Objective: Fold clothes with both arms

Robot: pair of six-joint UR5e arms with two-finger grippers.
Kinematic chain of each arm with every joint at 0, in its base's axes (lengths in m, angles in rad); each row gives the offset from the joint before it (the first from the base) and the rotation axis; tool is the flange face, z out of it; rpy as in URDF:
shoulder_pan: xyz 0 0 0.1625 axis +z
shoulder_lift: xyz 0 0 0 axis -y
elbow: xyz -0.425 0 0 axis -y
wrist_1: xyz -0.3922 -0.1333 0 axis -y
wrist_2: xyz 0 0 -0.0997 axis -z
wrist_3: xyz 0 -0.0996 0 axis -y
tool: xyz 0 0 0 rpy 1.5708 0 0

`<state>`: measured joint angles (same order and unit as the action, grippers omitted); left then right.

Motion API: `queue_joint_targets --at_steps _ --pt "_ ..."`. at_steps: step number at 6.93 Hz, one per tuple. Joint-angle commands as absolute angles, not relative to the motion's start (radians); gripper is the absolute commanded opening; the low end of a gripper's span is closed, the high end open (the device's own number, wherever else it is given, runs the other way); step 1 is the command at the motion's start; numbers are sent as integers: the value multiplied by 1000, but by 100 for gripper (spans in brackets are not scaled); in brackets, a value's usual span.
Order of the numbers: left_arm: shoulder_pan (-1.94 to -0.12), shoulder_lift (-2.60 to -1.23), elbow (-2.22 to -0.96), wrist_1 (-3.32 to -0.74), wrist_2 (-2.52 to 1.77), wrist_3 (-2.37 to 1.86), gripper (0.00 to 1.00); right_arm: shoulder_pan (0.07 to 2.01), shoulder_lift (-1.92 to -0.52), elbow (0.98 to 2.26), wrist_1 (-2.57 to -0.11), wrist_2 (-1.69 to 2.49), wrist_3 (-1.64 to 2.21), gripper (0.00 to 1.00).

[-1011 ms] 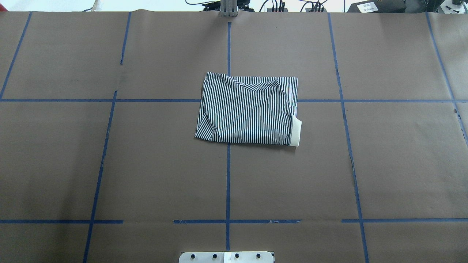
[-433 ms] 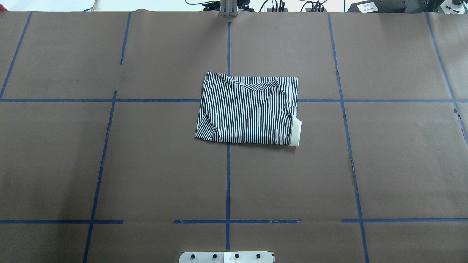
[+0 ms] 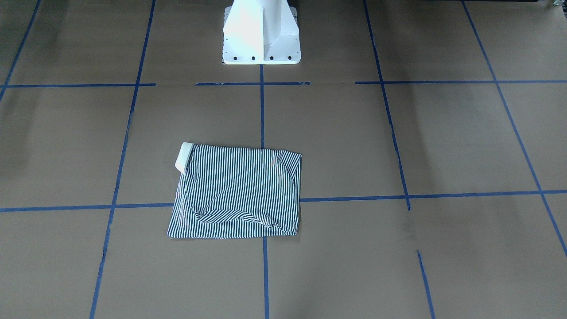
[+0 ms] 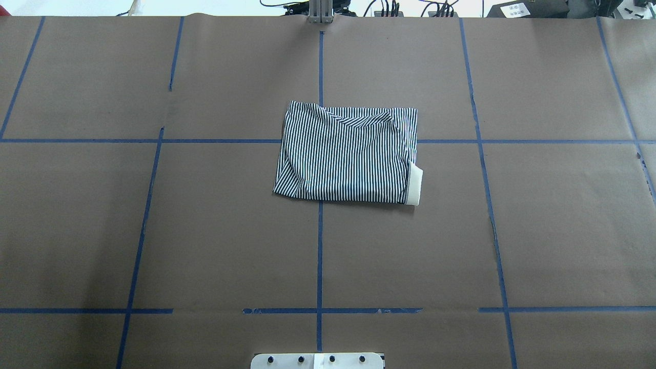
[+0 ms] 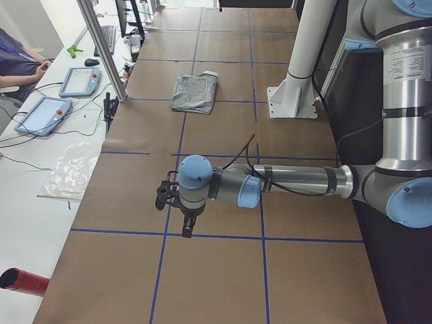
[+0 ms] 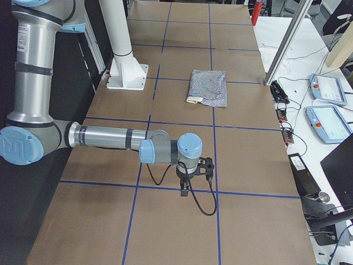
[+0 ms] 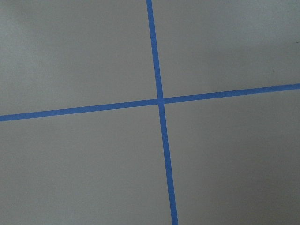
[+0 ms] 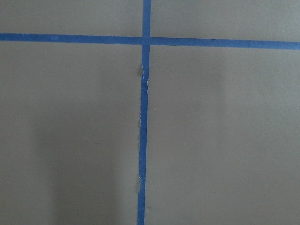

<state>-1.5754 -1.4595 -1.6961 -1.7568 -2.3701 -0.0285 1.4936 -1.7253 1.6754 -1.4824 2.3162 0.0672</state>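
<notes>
Out at the table's left end, the left gripper [image 5: 187,231] hangs fingers-down over a crossing of blue tape lines [image 7: 160,100], on the end of the left arm [image 5: 297,181], which is stretched out level. From the side I cannot tell whether its fingers are apart or together, and the wrist view shows only paper and tape. At the right end the right gripper [image 6: 184,191] hangs the same way from the right arm [image 6: 105,137], close over a tape line; its fingers I cannot judge either. Both grippers are well apart from the shirt.

The striped polo shirt [image 4: 346,154] lies folded into a rough rectangle at the middle of the table [image 4: 564,230], straddling the centre tape line. Its far edge is fairly straight, with a loose diagonal crease just inside it. The cream collar [image 4: 415,184] pokes out at the near right corner. Brown paper lies bare on every side of the shirt, right out to both grippers.

By count: one shirt, two arms, two grippers, one white pedestal [image 3: 261,35], and two teach pendants [image 6: 328,88] on the side bench.
</notes>
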Motion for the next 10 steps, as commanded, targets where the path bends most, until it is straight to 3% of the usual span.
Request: queue_joint_targets --at_steps 1,10 --pt "-1575 -1459 -1697 -1761 -2365 -25 100 1494 -1723 1683 -1482 2316 64 100" --pt "-1575 -1450 -1694 -1758 -2372 -31 100 1493 -1735 1678 -1407 2321 54 100"
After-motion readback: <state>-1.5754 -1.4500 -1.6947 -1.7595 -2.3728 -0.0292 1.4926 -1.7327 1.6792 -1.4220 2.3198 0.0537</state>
